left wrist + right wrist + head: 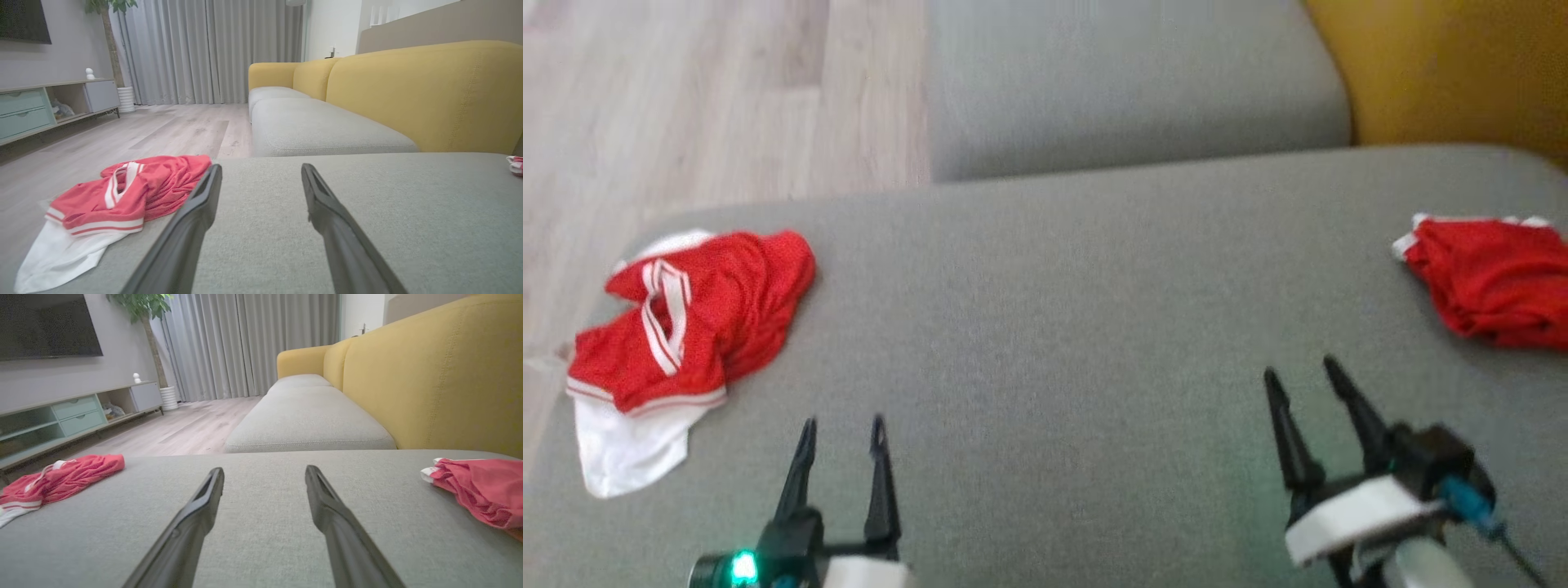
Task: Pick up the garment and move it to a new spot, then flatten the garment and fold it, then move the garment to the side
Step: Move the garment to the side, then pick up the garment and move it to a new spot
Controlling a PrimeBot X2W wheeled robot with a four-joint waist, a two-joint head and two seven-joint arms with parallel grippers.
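Both pairs of jaws stand wide and empty over the seat's (1054,327) near edge. The crumpled garment (711,302) lies at the seat's left edge, ahead and to the left of the left gripper (843,423). Its long axis slants from the white part near the left corner away to the right. A second garment (1494,278) lies at the right edge, beyond the right gripper (1300,369). The left arm is nearer the crumpled one and looks best placed to take it.

The left gripper (843,425) has slim black fingers (880,490) and a green light (742,567) at seven o'clock. The right gripper (1300,369) has a white band (1364,506) and a blue connector (1462,498) at four o'clock.
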